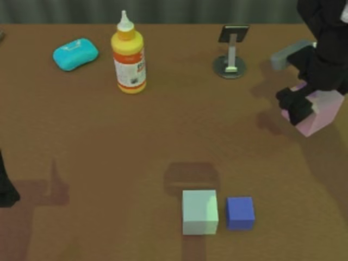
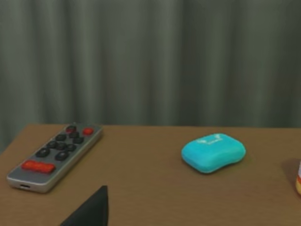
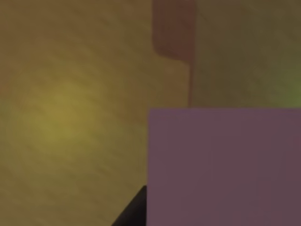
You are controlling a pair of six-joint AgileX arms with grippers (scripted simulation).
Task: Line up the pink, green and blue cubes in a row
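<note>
At the far left edge of the top view the left gripper (image 1: 6, 191) sits parked low on the table (image 1: 109, 141); only a dark sliver of it shows, so I cannot tell whether its jaws are open or closed. Its wrist view looks across a grey remote control (image 2: 55, 155) and the turquoise soap-like bar (image 2: 213, 152), which in the top view lies at the upper left, with an orange glue bottle (image 1: 129, 54) just to its right.

Lower centre of the top view, the green cube (image 1: 199, 211) and the blue cube (image 1: 240, 212) stand just beside each other with a narrow gap, their faces roughly square to one another — two places of the row look set. Above and right of them, in the upper middle, stands a small phone stand (image 1: 231, 54).

At the right edge the right gripper (image 1: 298, 106) is down on the pink cube (image 1: 321, 111), well apart from the other two. The jaws appear to be clamped on two opposite sides of the cube, though the arm hides the contact. In the right wrist view the pink face fills the lower right.

The cube looks rigid, matte and light — unlikely to slip or deform. Being the largest, it is best held across two opposite flat faces, near the middle, so it hangs level.
</note>
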